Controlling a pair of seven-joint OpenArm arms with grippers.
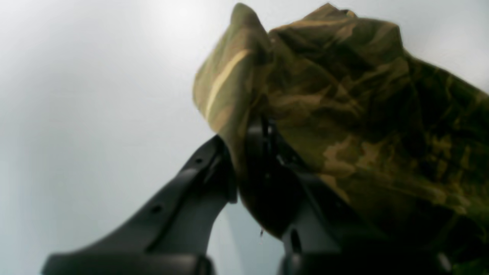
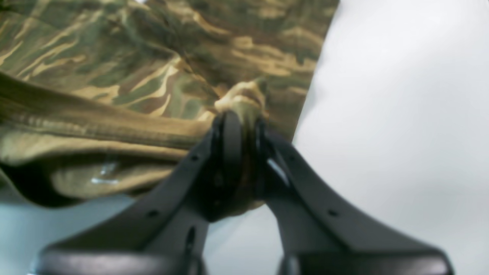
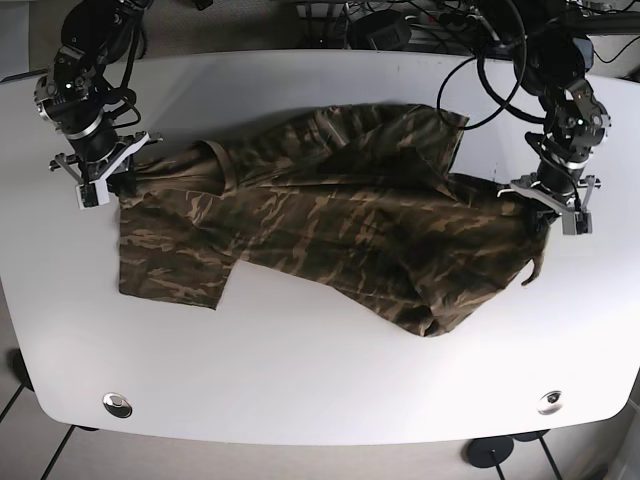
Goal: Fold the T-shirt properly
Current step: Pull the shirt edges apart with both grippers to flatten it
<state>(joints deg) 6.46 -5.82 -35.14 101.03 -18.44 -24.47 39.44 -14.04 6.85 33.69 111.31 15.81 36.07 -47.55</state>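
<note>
A camouflage T-shirt [image 3: 330,230] lies spread and rumpled across the white table [image 3: 320,370]. My left gripper [image 3: 538,208] is at the shirt's right edge in the base view, shut on a bunch of its fabric [image 1: 244,114]. My right gripper [image 3: 112,182] is at the shirt's left edge, shut on a pinch of cloth beside a hem [image 2: 242,103]. Both held edges are lifted slightly off the table. One sleeve [image 3: 440,125] points toward the table's far side.
Cables and dark equipment [image 3: 420,25] lie beyond the table's far edge. Two round metal fittings [image 3: 117,404] sit near the front corners. Bare white table surface lies in front of the shirt.
</note>
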